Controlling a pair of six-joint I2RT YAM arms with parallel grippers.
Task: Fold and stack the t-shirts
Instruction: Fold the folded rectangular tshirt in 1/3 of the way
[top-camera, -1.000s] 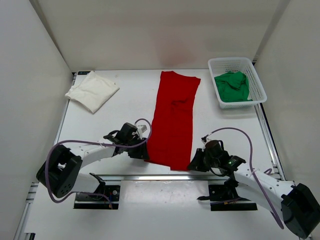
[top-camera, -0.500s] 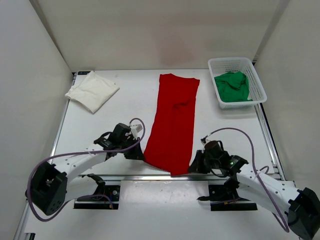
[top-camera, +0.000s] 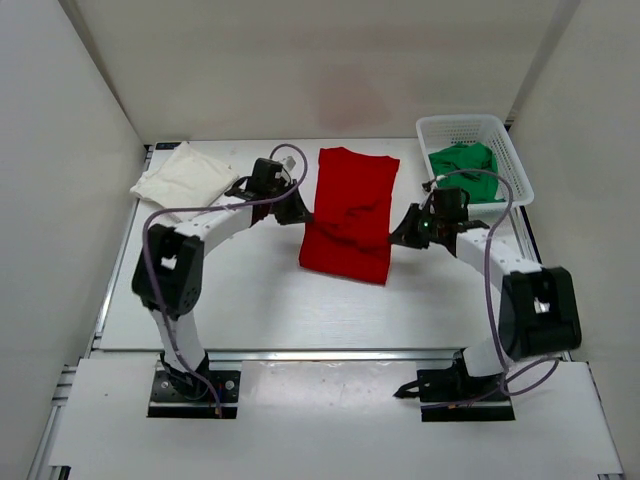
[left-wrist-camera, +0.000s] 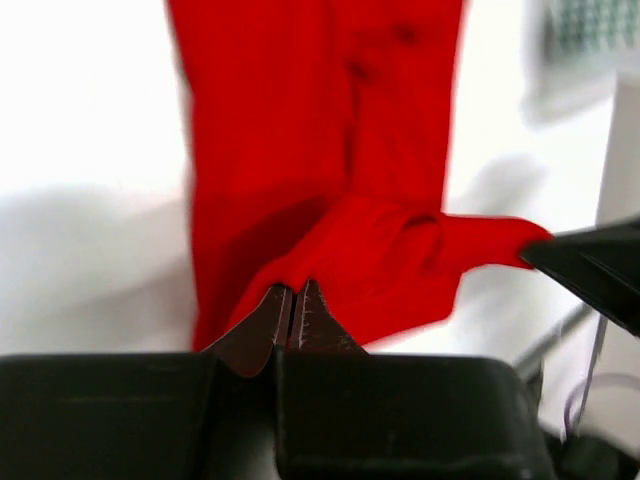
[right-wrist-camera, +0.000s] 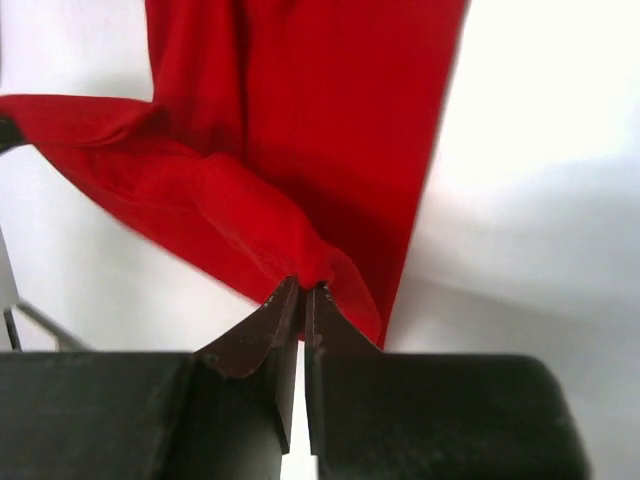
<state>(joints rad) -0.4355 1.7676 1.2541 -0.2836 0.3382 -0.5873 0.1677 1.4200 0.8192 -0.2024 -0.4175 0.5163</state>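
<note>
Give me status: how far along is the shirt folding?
Done: cream-white t-shirt lies folded at the far left. In hand: red t-shirt, left end effector and right end effector each shut on a hem corner, hem raised mid-fold. Left: green t-shirt crumpled in the basket; nothing stacked yet.

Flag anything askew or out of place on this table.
The red t-shirt sags wrinkled between the left gripper and right gripper, its near edge slanted. The green t-shirt lies crumpled in the basket. The cream t-shirt sits folded but angled, far left.
</note>
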